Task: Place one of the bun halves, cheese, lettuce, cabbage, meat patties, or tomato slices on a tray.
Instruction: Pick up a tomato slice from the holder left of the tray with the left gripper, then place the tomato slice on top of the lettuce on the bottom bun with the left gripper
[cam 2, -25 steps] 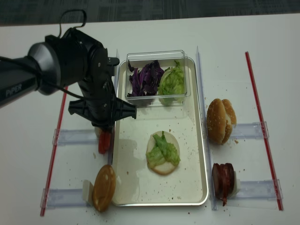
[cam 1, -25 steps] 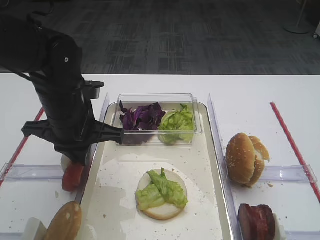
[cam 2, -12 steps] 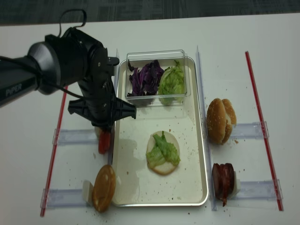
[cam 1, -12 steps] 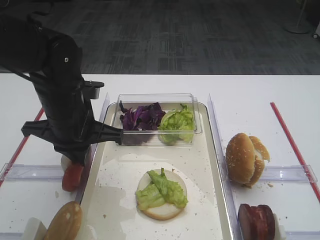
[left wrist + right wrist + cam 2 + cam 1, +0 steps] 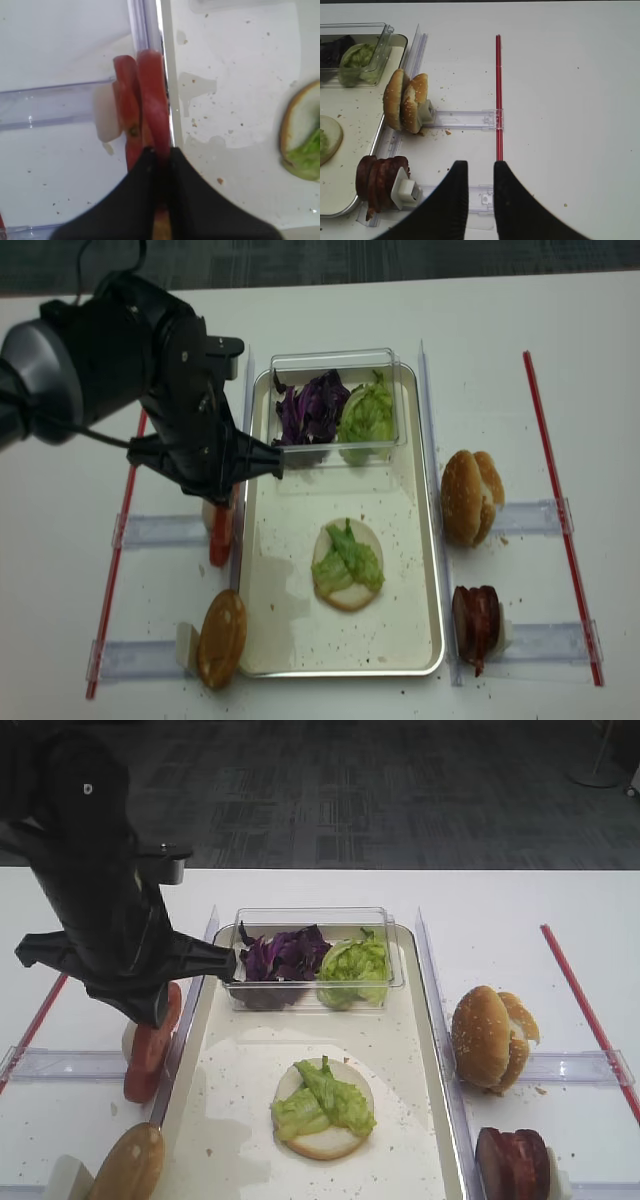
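In the left wrist view my left gripper (image 5: 160,150) is shut on the edge of a tomato slice (image 5: 151,90), held upright just outside the tray's (image 5: 235,100) left rim. A second tomato slice (image 5: 125,100) stands beside it against a white holder. From above, the held slice (image 5: 165,1020) shows below the black left arm. On the tray (image 5: 240,1060) lies a bun half (image 5: 322,1140) topped with lettuce (image 5: 325,1100). My right gripper (image 5: 481,164) is partly open and empty, over bare table right of the meat patties (image 5: 377,180).
A clear tub at the tray's far end holds purple cabbage (image 5: 285,955) and lettuce (image 5: 352,965). Bun halves (image 5: 490,1038) and patties (image 5: 513,1165) stand in racks to the right of the tray. Another bun half (image 5: 128,1165) is at the lower left. Red lines (image 5: 585,1010) mark the table.
My left arm has risen and shifted slightly left, lifting the gripped tomato slice up from the rack. The bun half with lettuce on the tray has not moved.
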Motion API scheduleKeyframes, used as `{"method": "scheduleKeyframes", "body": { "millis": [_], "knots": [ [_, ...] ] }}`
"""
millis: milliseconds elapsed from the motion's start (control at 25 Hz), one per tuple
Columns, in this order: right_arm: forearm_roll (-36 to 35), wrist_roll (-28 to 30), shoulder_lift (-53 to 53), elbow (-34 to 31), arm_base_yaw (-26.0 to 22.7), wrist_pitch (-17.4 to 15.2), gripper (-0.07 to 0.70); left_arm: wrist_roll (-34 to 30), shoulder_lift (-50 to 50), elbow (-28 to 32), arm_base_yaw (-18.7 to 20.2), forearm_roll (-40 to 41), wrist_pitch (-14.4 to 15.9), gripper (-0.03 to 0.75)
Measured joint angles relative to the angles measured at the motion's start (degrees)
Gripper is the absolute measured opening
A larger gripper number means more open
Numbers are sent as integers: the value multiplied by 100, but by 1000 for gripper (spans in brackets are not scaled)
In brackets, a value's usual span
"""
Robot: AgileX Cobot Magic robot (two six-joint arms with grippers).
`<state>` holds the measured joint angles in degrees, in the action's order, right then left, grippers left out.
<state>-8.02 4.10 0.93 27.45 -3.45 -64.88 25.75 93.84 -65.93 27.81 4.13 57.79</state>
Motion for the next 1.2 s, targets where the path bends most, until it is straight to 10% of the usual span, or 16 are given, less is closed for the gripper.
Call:
{"method": "scheduleKeyframes", "body": {
  "millis": [1200],
  "knots": [
    [0, -15, 0, 0, 0, 0, 176, -4470, -207, 0, 0, -5188, 624, 20]
  ]
}}
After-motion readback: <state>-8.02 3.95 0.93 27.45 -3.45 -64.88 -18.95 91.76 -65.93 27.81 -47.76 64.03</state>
